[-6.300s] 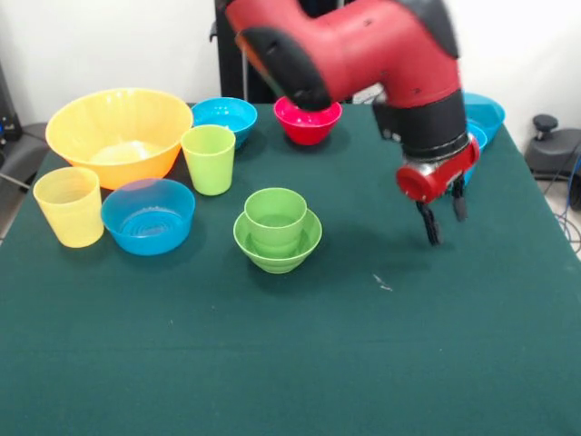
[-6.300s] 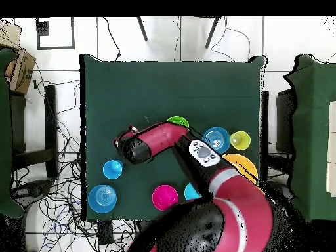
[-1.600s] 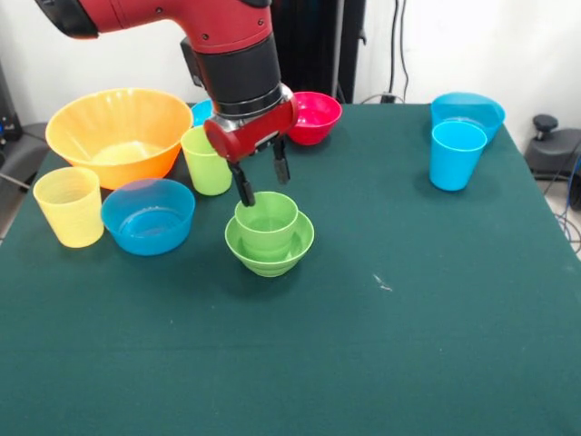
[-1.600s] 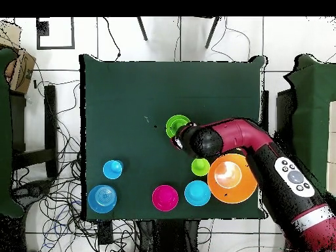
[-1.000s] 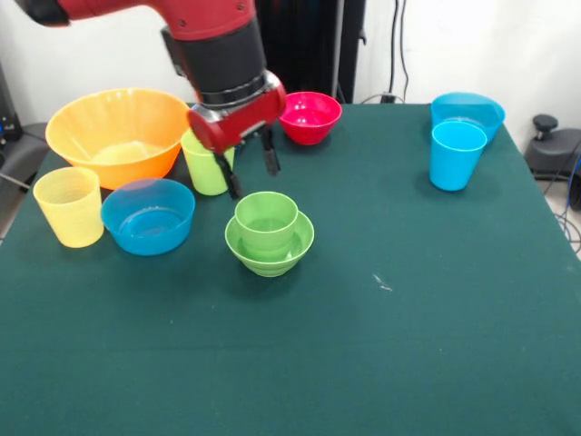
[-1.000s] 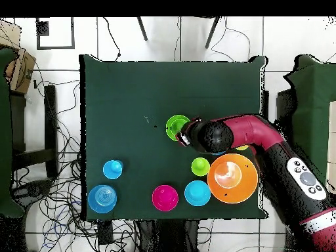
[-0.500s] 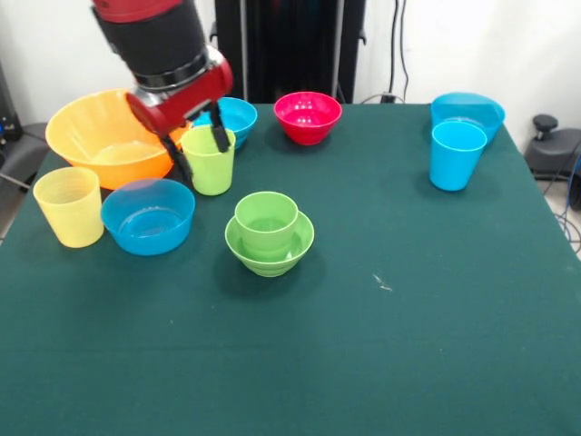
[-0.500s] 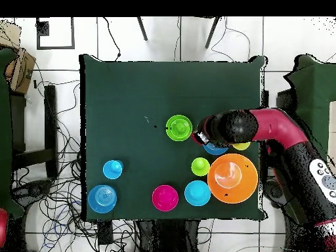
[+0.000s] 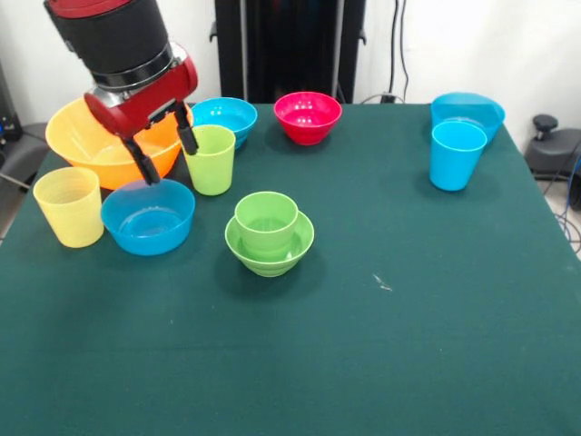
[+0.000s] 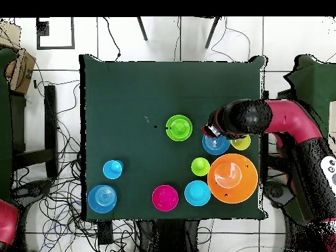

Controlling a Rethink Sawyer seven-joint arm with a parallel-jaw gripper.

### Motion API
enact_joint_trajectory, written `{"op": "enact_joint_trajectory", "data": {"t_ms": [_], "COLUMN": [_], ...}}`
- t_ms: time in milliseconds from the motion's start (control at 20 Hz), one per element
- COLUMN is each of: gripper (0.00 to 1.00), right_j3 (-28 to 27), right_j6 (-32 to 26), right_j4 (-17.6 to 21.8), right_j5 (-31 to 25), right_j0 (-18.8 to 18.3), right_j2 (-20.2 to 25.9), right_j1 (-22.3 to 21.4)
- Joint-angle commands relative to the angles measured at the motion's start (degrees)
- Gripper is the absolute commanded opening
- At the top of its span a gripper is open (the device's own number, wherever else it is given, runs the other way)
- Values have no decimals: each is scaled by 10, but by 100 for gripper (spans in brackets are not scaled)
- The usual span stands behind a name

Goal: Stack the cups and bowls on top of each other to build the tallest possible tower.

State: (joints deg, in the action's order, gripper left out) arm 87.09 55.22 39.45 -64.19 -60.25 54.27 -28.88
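Front view, left to right. A pale yellow cup (image 9: 69,207) stands upright at the table's left edge. At its 1 o'clock sits the large yellow-orange bowl (image 9: 91,145). Just beside the pale cup, at its 3 o'clock, rests a small blue bowl (image 9: 148,216). The gripper (image 9: 163,148) hangs over that bowl's far rim, fingers spread apart, holding nothing. At the gripper's 3 o'clock stands a yellow-green cup (image 9: 211,160), close to one finger; contact cannot be judged. Behind it, at 12 o'clock, sits a second blue bowl (image 9: 227,117). The tower (image 9: 269,231), a green cup nested upright in a small green bowl, sits at 5 o'clock from the yellow-green cup. A red bowl (image 9: 308,116) sits at the tower's 12 o'clock, near the far edge. Well apart, at the right, a sky blue cup (image 9: 456,155) stands before a shallow blue bowl (image 9: 471,111).
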Motion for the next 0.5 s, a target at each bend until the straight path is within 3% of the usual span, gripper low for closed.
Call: {"op": "enact_joint_trajectory", "data": {"t_ms": [50,500], "gripper": [100,100], "right_j3": [-48,-49], "right_j6": [-187,-146], "right_j4": [47,71], "right_j5": [13,75], "right_j0": [20,43], "right_j2": [-5,-12], "right_j1": [37,69]}}
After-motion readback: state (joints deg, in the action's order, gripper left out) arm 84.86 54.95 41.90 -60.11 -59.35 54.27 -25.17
